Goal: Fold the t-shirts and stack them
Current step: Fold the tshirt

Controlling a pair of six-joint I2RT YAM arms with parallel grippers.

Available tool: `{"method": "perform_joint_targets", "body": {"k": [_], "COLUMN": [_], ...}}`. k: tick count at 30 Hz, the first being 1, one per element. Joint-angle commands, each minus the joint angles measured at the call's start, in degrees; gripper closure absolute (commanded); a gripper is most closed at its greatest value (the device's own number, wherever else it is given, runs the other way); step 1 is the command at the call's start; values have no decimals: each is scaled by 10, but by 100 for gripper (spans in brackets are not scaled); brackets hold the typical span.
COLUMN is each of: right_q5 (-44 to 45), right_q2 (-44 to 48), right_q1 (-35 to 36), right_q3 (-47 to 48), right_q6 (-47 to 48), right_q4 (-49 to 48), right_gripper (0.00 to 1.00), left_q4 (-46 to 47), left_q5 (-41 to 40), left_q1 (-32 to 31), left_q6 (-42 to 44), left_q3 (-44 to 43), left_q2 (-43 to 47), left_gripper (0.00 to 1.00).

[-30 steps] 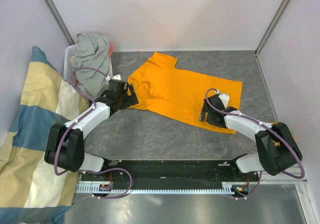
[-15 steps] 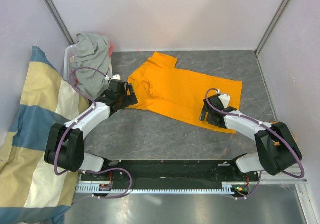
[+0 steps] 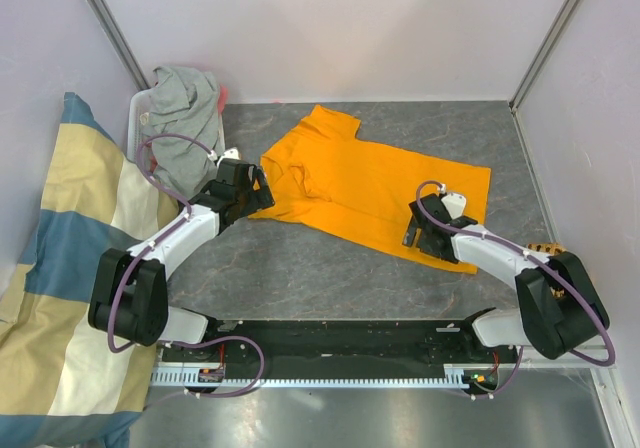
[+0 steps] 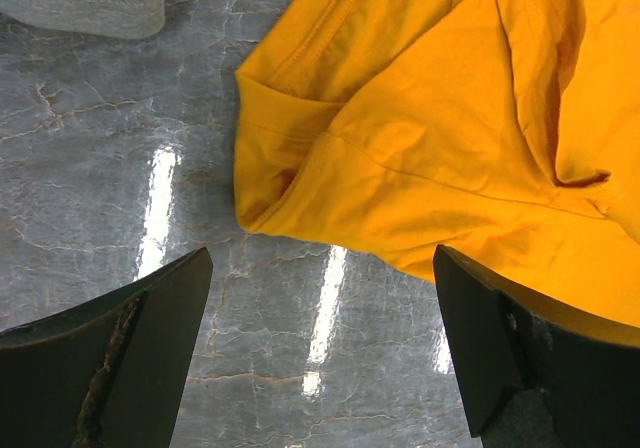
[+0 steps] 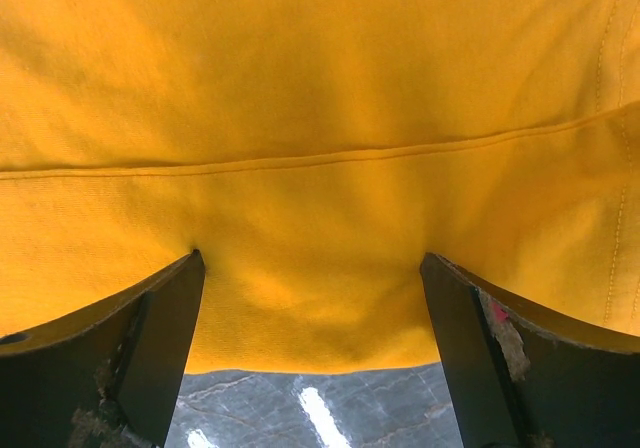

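Left pincer (image 4: pixel 322 258) apart, orange t-shirt (image 4: pixel 450 138) sleeve just ahead of tips. Right pincer (image 5: pixel 310 260) apart, its hem between fingers, tabletop (image 5: pixel 300 418) below.

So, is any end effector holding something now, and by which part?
Nothing is held. The left end effector is open beside the edge of the orange t-shirt, and the right end effector is open astride its hem, not closed on it.

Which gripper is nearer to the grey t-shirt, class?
Left. The left gripper sits at the neck end of the orange t-shirt, close to the grey t-shirt at the far left. The right gripper is over the orange hem, much farther right.
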State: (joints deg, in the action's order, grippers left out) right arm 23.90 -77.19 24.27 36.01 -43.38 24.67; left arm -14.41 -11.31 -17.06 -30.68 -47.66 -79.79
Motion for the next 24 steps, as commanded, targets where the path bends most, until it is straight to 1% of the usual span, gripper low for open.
{"method": "perform_joint_targets", "body": {"k": [1, 7, 11, 13, 15, 17, 20, 22, 24], "right_q5": [17, 16, 16, 15, 14, 12, 10, 9, 7], "right_q2": [15, 42, 52, 51, 49, 47, 42, 39, 35], "right_q1": [0, 1, 0, 0, 1, 0, 1, 1, 1], "right_q3": [-9, -15, -17, -18, -17, -18, -17, -17, -17], "right_q6": [-25, -51, -54, -53, -52, -49, -45, -43, -41], "right_q4": [64, 88, 90, 90, 90, 86, 83, 80, 79], "right_gripper": [2, 2, 2, 2, 2, 2, 2, 2, 2], "left_q4": [5, 6, 8, 13, 17, 22, 29, 33, 34], "left_q5": [-22, -14, -2, 2, 6, 7, 5, -1, -6], "left_q1": [3, 3, 2, 3, 2, 2, 3, 3, 3], "left_q6": [-17, -25, -37, -40, -41, -43, -42, -40, -39], "left_q3": [-2, -6, -6, -6, -9, -12, -16, -20, -24], "left_q2": [17, -4, -33, -55, -73, -83, -93, -95, -98], "left_gripper": [0, 0, 3, 8, 16, 20, 23, 27, 29]}}
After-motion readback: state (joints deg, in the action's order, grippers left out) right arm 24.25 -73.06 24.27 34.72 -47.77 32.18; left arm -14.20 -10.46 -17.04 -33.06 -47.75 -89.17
